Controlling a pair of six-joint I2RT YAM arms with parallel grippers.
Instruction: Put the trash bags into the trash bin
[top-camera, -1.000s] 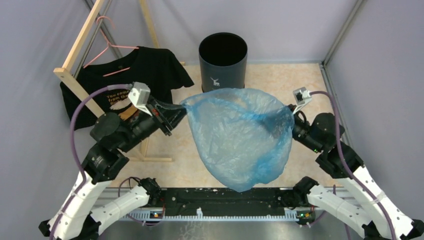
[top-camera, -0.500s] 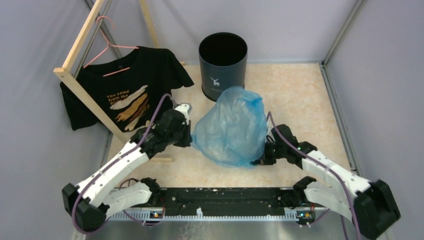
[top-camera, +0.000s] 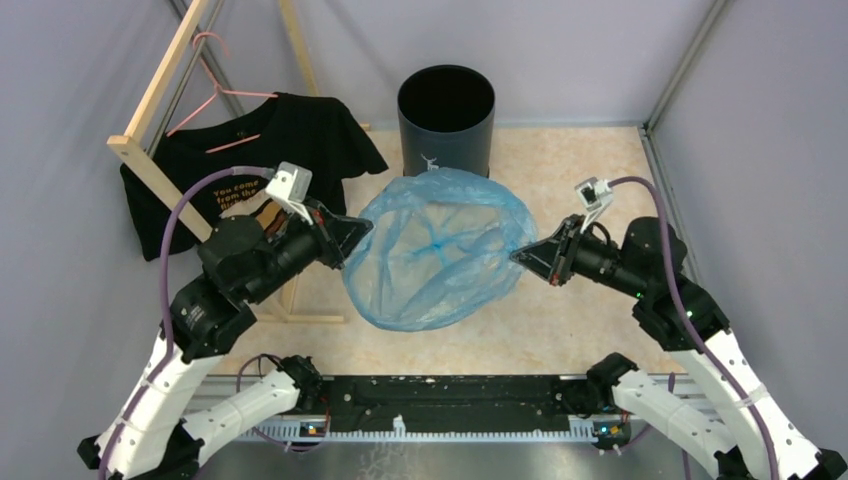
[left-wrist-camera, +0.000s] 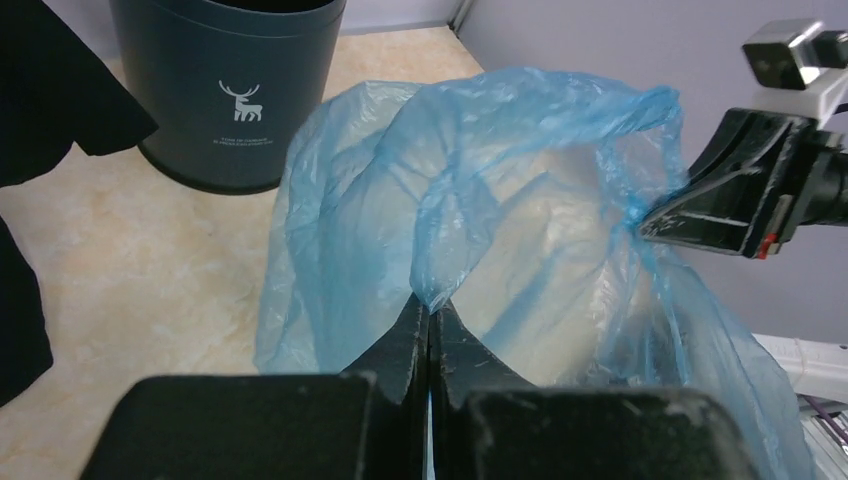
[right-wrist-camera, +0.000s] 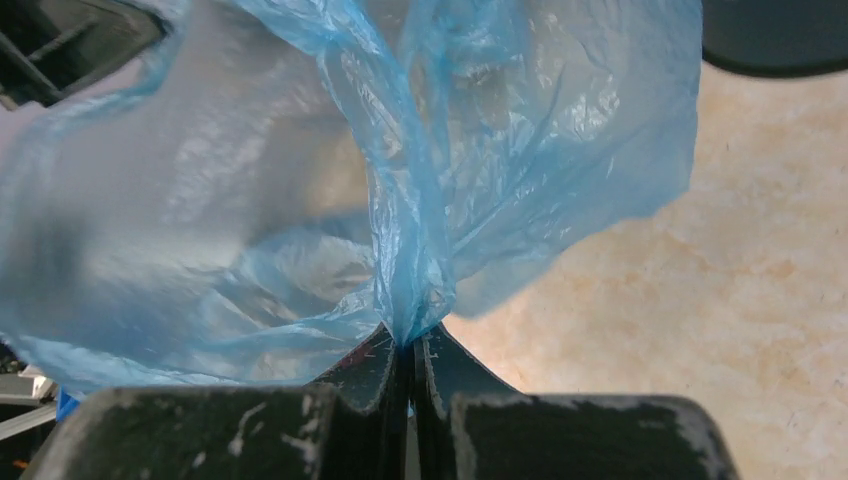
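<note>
Trash bag (top-camera: 430, 265) held spread between two arms, short of the trash bin (top-camera: 446, 125).

The left gripper (top-camera: 357, 229) and the right gripper (top-camera: 522, 256) each pinch the bag's rim from opposite sides, jaws pressed together on the thin blue plastic. The bag hangs between them over the table (top-camera: 590, 170), its mouth pulled wide. Just beyond it the bin stands upright and open. Farther left, a black T-shirt (top-camera: 300, 135) hangs on a wooden rack (top-camera: 160, 85).
</note>
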